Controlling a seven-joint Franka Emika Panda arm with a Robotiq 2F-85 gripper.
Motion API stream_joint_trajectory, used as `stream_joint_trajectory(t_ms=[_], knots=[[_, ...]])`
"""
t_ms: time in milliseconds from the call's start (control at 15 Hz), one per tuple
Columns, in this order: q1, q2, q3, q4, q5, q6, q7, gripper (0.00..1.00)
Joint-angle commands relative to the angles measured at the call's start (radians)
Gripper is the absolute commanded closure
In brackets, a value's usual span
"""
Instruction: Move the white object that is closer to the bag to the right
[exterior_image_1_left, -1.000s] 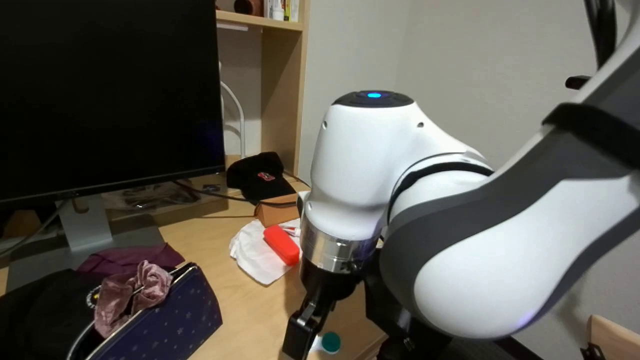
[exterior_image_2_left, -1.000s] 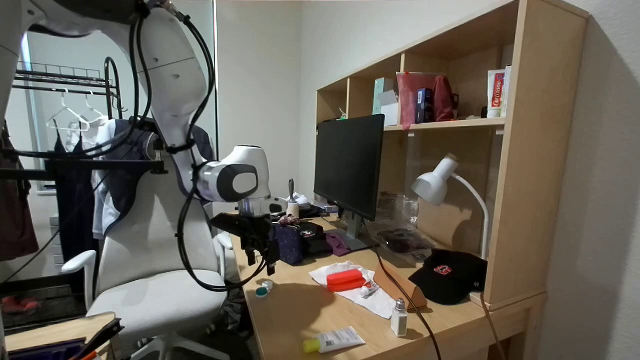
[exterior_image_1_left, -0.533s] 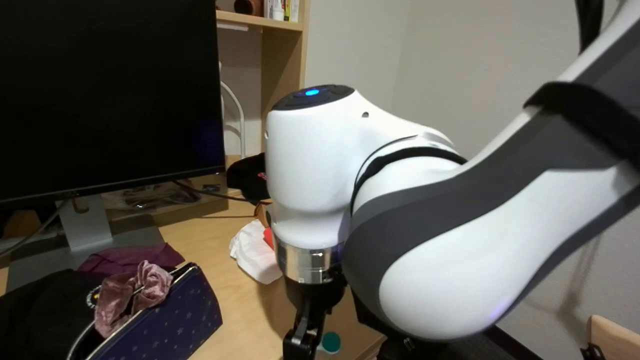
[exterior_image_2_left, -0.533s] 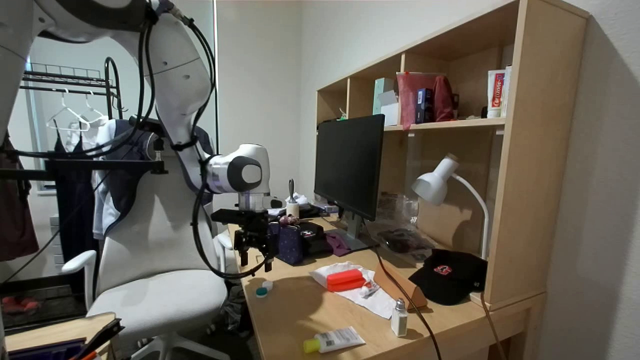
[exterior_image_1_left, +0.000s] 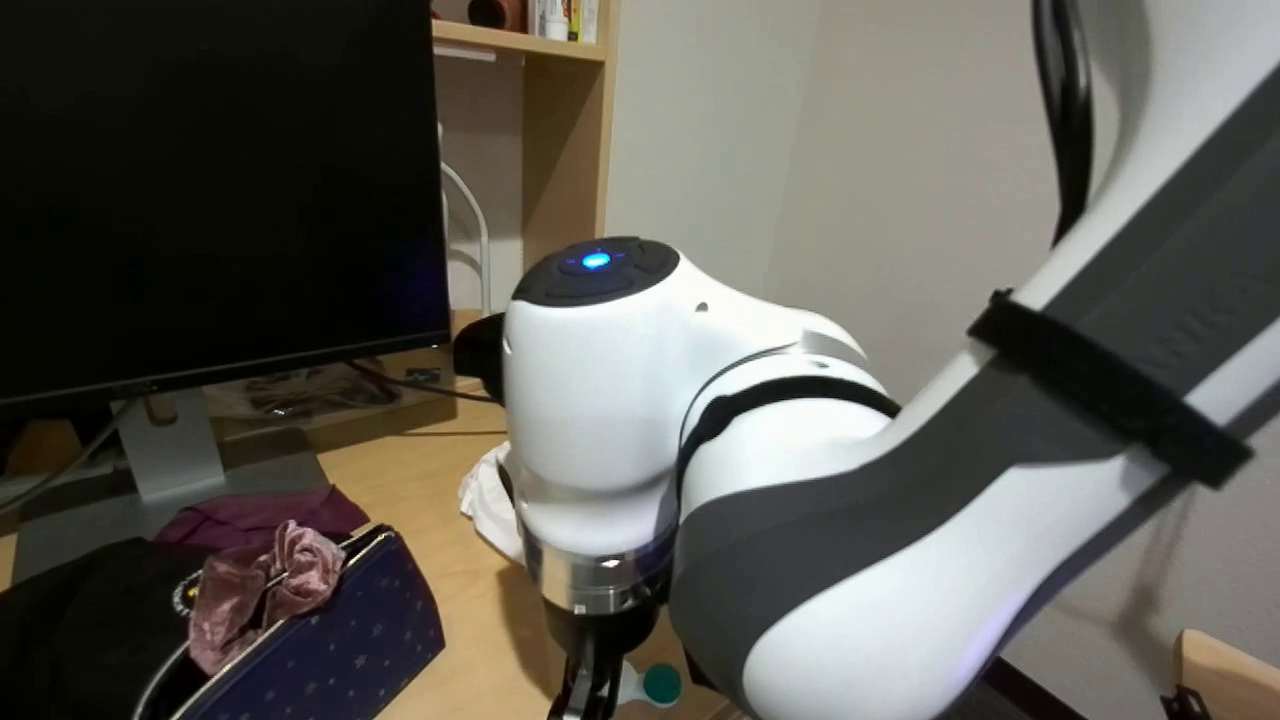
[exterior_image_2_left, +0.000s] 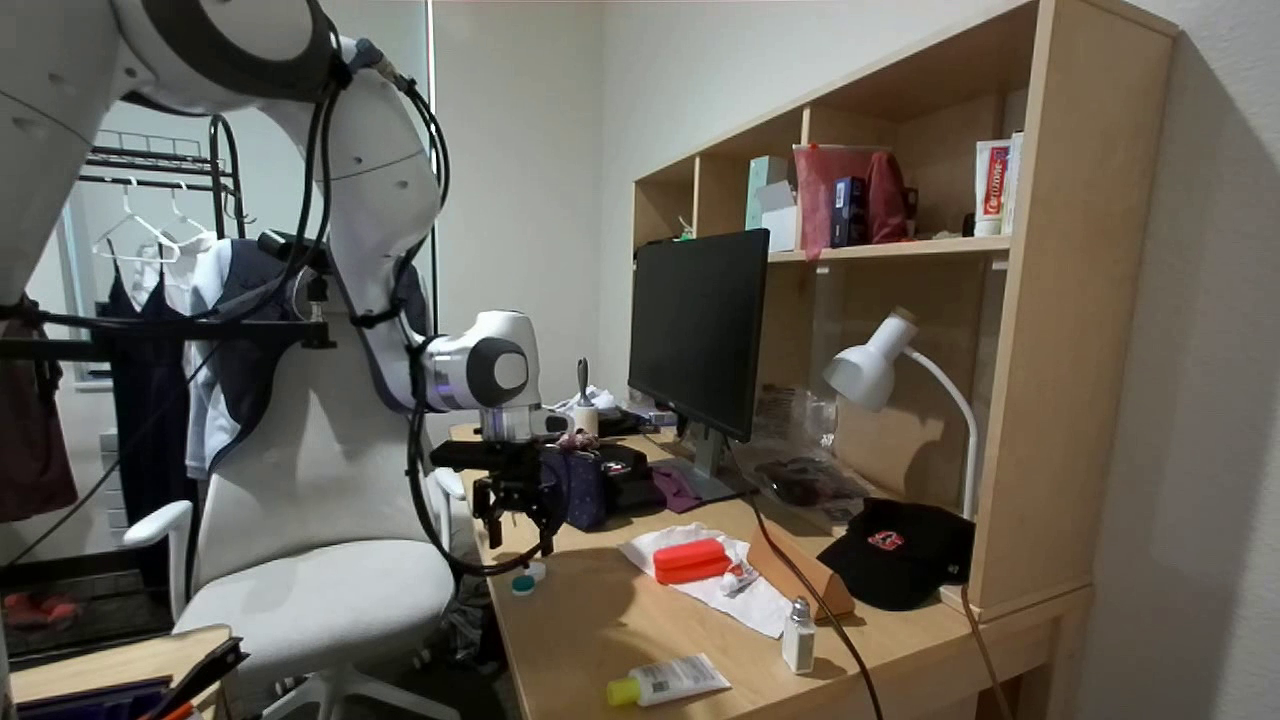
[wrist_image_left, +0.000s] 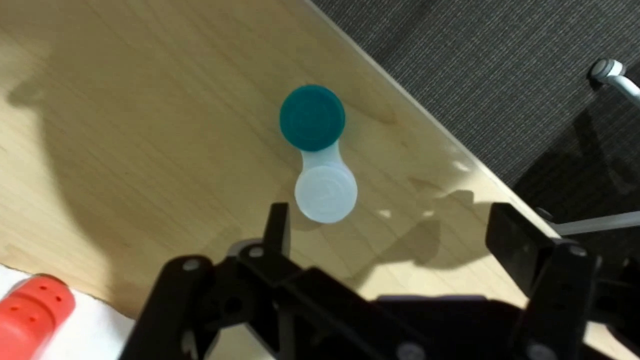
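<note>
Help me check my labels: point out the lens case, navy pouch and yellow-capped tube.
Lens case (wrist_image_left: 321, 157): in the wrist view, on the bridge between its lids.
Navy pouch (exterior_image_1_left: 343, 638): in an exterior view, on its starry side.
Yellow-capped tube (exterior_image_2_left: 675, 682): in an exterior view, on its white body.

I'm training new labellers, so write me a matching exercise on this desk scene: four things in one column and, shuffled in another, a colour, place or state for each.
Things
1. contact lens case
2. end effector
3. red case
4. bag

Descriptions
A. lying on a white sheet
B. dark blue with small stars
C. open, gripping nothing
D. teal at one end, white at the other

Pairs: 1-D, 2-C, 3-A, 4-B
</note>
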Motion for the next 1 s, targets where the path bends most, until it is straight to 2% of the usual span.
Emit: stream_joint_trajectory(t_ms=[0, 333, 933], knots=[[0.016, 0.018, -0.023, 0.002, -0.04, 0.051, 0.007, 0.0], [0.017, 0.009, -0.044, -0.023, -0.058, 0.08, 0.002, 0.0], [-0.023, 0.03, -0.044, -0.054, -0.025, 0.178, -0.06, 0.0]])
